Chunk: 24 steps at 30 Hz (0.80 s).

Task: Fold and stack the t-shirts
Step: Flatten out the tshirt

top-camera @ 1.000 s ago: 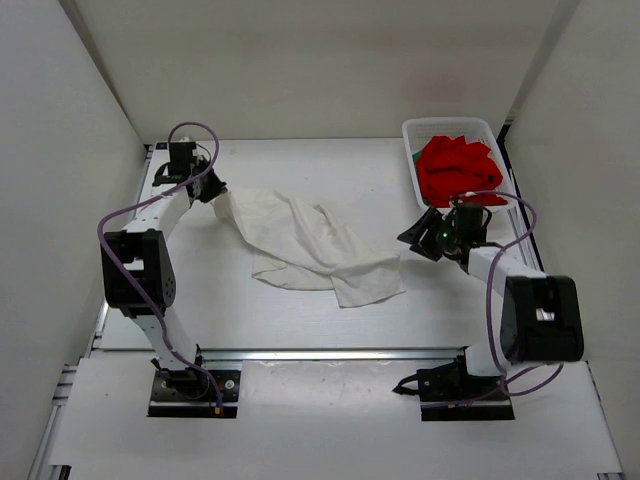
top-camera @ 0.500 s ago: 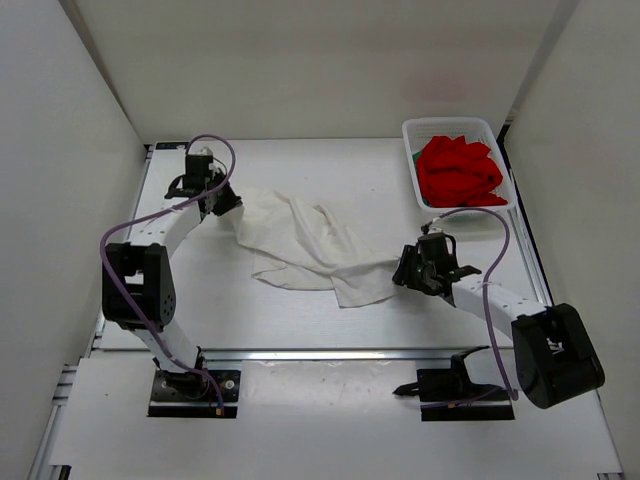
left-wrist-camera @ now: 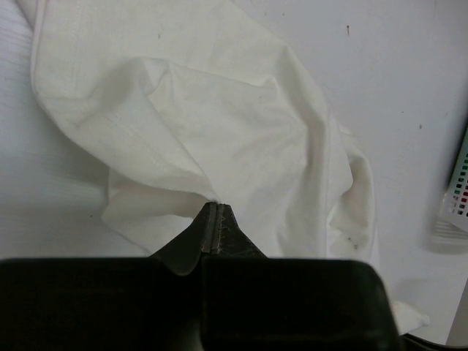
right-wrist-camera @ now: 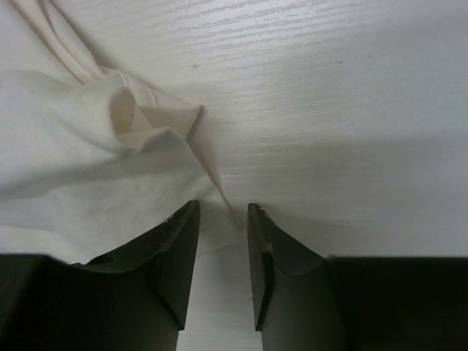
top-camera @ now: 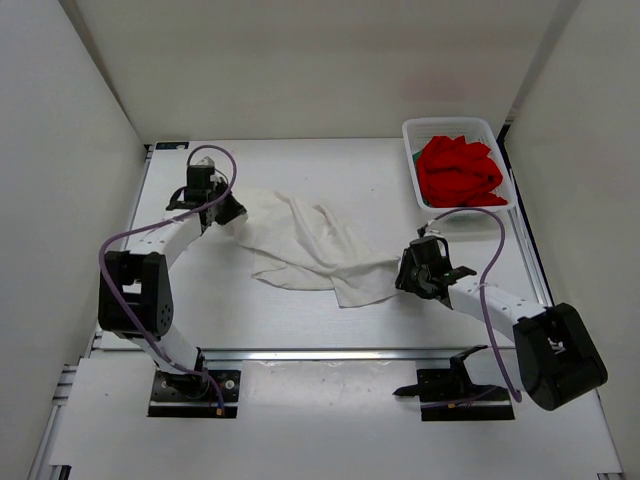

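The white t-shirt lies crumpled in the middle of the table; it fills the left wrist view and the left of the right wrist view. My left gripper is shut on its far left corner. My right gripper is open at the shirt's right edge, with a thin corner of cloth between the fingertips. The red t-shirt lies bunched in the white mesh basket at the back right. The green t-shirt is mostly hidden under it.
The basket's edge also shows at the right of the left wrist view. White walls enclose the table on the left, back and right. A metal rail runs along the near edge by the arm bases.
My right arm has swung from beside the basket down to the shirt's right edge. My left gripper has moved a little right and nearer, drawing the shirt's corner with it.
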{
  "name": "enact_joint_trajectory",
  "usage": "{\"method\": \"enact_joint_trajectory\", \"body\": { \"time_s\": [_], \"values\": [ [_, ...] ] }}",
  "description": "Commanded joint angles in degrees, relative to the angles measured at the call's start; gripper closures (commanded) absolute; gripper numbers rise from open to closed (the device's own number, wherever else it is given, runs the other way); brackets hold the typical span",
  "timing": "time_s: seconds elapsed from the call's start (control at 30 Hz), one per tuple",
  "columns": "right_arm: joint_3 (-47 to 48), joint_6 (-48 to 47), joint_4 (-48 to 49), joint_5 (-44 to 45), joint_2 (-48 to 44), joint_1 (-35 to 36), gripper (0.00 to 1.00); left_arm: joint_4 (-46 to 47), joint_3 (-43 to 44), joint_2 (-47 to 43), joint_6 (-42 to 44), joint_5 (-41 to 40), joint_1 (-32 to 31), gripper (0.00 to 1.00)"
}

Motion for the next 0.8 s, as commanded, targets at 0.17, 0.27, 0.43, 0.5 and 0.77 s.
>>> {"method": "enact_joint_trajectory", "body": {
  "time_s": [0.17,0.27,0.43,0.5,0.77],
  "values": [
    [-1.0,2.3,-9.5,0.2,2.5,2.9,0.66,2.2,-1.7,-5.3,-0.9,1.5,-0.3,1.0],
    [-0.5,1.7,-10.8,-0.2,2.8,3.6,0.67,2.4,-1.9,-5.9,-1.1,1.1,-1.0,1.0],
    [0.4,2.0,-10.7,-1.7,4.4,2.3,1.0,2.8,-3.7,-7.0,-1.0,1.5,-0.9,1.0],
    [1.2,1.8,-10.9,-0.6,2.3,2.8,1.0,2.4,-3.6,-7.0,-1.0,2.1,-0.7,1.0],
    [31.8,-5.1,-27.0,7.1,-13.0,0.9,1.0,-19.6,28.3,-4.6,10.9,3.3,-9.2,1.0]
  ]
}}
